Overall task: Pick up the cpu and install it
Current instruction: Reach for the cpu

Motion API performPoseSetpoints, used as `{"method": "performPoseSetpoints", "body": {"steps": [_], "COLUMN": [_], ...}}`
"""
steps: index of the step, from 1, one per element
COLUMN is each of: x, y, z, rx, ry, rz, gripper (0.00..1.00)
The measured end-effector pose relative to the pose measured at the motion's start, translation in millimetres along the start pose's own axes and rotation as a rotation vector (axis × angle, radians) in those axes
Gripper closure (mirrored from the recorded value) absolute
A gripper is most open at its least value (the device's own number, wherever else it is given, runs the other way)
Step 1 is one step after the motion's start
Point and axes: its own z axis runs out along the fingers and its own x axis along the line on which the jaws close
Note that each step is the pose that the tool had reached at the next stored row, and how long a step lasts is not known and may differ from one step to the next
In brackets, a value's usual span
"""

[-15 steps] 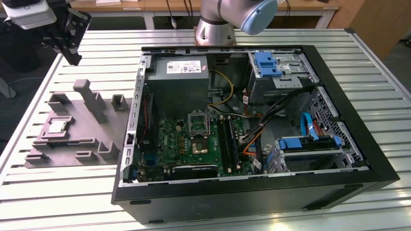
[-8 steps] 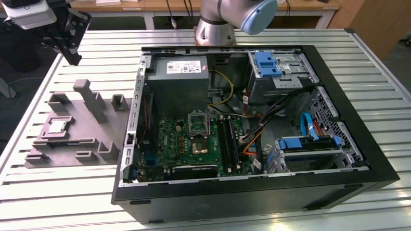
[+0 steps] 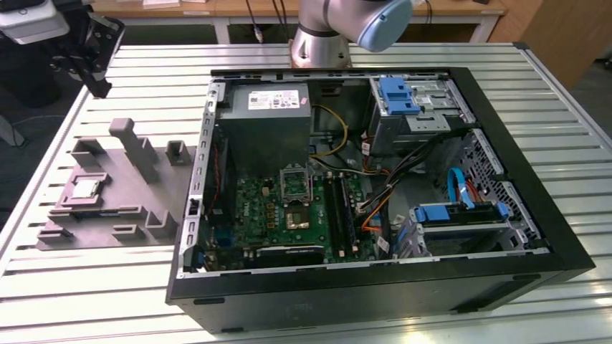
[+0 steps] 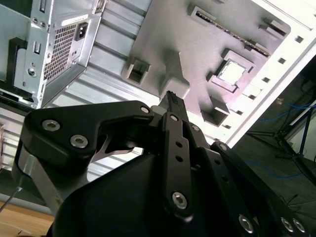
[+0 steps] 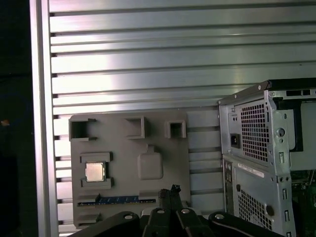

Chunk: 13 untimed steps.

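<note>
The cpu [image 3: 88, 188] is a small silvery square chip lying in a recess of the grey holder block [image 3: 115, 215], on the table at the exterior view's left. Both wrist views show the cpu [image 4: 232, 72] [image 5: 95, 171] flat in its pocket. My gripper [image 3: 99, 87] hangs high above the holder, apart from the chip. Its fingertips [image 5: 170, 191] meet with nothing between them, so it is shut and empty. The gripper [image 4: 172, 98] points down toward the holder. Inside the open computer case [image 3: 535, 215] the silver socket frame [image 3: 294, 183] sits on the green board.
The black case takes up the table's middle and right, with a grey power supply [image 3: 272, 107], blue drive brackets [image 3: 400, 97] and loose cables inside. The holder has upright posts [image 3: 134, 147]. The slatted metal table [image 3: 96, 287] ends close to the holder's left.
</note>
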Motion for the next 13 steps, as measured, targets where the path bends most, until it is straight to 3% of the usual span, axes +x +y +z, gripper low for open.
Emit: {"method": "performPoseSetpoints", "body": {"steps": [7,13], "x": [21.6,32.3], "y": [-1.3,-2.1], "z": [0.6,1.3], "rx": [-0.0001,-0.0001], "ry": [-0.0001,-0.0001], "rz": [0.000,0.000], "gripper": [0.89,0.89]}}
